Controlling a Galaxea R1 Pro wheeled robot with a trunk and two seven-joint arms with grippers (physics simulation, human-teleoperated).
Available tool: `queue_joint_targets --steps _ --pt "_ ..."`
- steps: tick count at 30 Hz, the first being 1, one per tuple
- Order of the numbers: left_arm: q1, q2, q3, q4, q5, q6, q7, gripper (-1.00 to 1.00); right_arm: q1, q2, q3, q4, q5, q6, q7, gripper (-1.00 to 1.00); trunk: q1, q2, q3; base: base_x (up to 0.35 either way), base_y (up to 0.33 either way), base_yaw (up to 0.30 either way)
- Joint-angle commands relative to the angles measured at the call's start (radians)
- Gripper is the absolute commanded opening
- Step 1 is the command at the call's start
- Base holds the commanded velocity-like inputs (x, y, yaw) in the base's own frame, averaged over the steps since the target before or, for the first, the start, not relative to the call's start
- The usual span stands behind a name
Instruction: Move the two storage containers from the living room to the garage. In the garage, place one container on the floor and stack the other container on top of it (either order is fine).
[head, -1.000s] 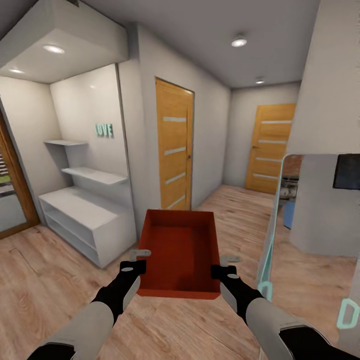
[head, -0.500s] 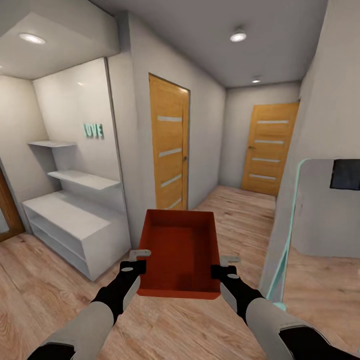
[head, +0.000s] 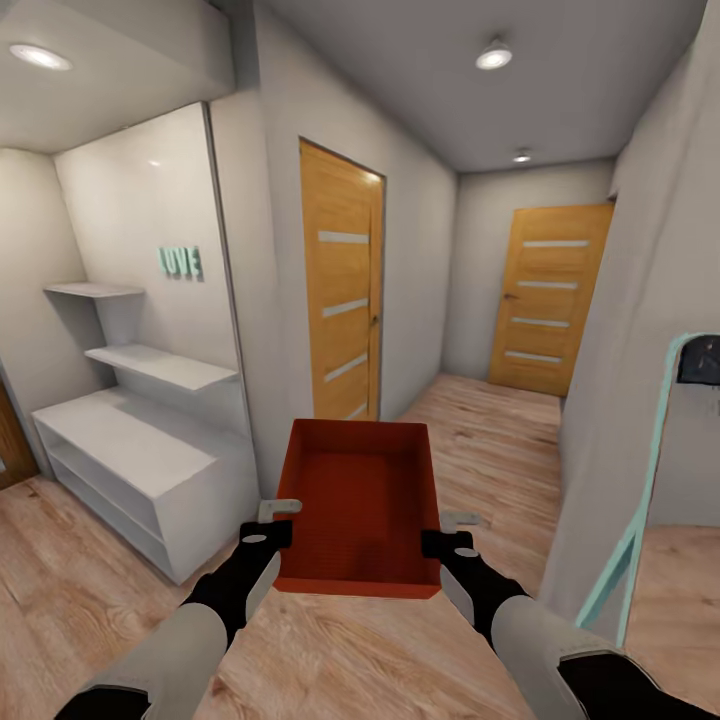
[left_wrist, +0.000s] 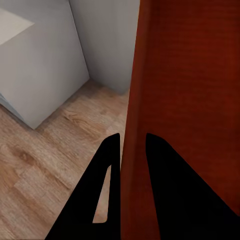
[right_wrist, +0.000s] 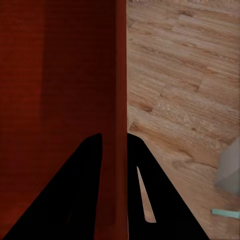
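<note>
Both grippers, left (head: 272, 524) and right (head: 450, 532), pinch opposite walls of the container (head: 360, 500); keep it level and centred through the hallway.

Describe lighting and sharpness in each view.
Head view: even, soft light from ceiling spots, sharp, walls lean from wide-angle distortion. Left wrist view: fingers are black silhouettes on the box wall. Right wrist view: box dim, floor bright.
</note>
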Motion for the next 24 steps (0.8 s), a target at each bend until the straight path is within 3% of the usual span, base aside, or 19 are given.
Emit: queue_joint_targets --steps 1,8,24 --pt "0.000 0.010 0.003 -0.003 -0.016 0.010 0.016 -1.00 0.000 -0.024 0.002 0.000 -0.001 -0.002 -0.006 -1.00 0.001 -0.001 0.000 0.324 0.082 0.000" --pt "0.000 0.011 0.003 -0.003 -0.016 0.010 0.016 -1.00 0.000 -0.024 0.002 0.000 -0.001 -0.001 -0.006 -1.00 0.001 -0.001 0.000 0.324 0.082 -0.043" --pt "0.000 0.010 0.003 -0.003 -0.016 0.010 0.016 -1.00 0.000 -0.022 0.002 0.000 0.000 -0.001 -0.005 -1.00 0.001 -0.001 0.000 0.323 0.082 -0.232"
